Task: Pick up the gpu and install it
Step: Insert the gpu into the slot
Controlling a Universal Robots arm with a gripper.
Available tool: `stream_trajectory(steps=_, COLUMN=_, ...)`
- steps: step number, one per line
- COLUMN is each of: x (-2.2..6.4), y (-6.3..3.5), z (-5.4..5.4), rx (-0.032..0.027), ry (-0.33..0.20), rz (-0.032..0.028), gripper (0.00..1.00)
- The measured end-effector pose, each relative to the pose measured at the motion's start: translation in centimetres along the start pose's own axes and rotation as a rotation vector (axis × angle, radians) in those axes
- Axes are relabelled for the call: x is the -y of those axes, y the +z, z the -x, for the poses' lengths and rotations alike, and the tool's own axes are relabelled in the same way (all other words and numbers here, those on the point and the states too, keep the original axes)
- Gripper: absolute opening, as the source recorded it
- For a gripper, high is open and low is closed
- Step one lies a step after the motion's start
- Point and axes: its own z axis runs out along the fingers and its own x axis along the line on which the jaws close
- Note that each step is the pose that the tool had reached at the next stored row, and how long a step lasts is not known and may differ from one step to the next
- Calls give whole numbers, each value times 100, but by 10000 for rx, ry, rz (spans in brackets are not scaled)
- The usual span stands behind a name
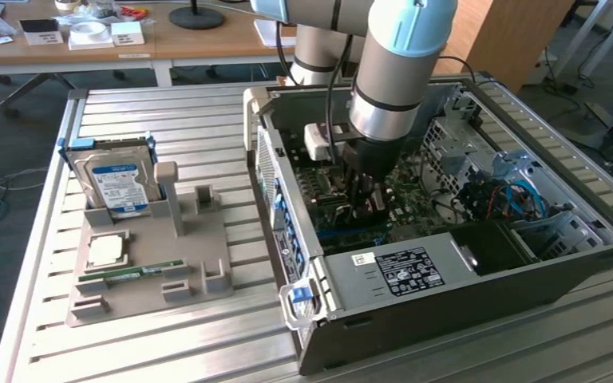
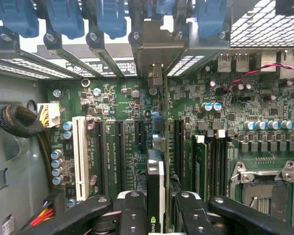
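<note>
I am holding my hand (image 2: pixel 156 218) clamped on the gpu (image 2: pixel 156 181), a thin dark card standing edge-on (its pale metal bracket (image 2: pixel 154 49) at the far end), inside the open computer case (image 1: pixel 445 311). The card is running parallel to the long black slots (image 2: pixel 118 147) of the green motherboard (image 2: pixel 112 103). On the ribbed metal counter (image 1: pixel 157 120), a grey moulded tray (image 1: pixel 179 239) is carrying a silver hard drive (image 1: pixel 115 179) upright and a narrow green memory stick (image 1: pixel 141 274) lying flat.
</note>
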Motion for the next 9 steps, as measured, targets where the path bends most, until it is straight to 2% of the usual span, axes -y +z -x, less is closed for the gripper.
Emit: stream_trajectory(steps=9, x=-4, y=10, z=0, rx=1, ry=-1, rz=-3, gripper=27)
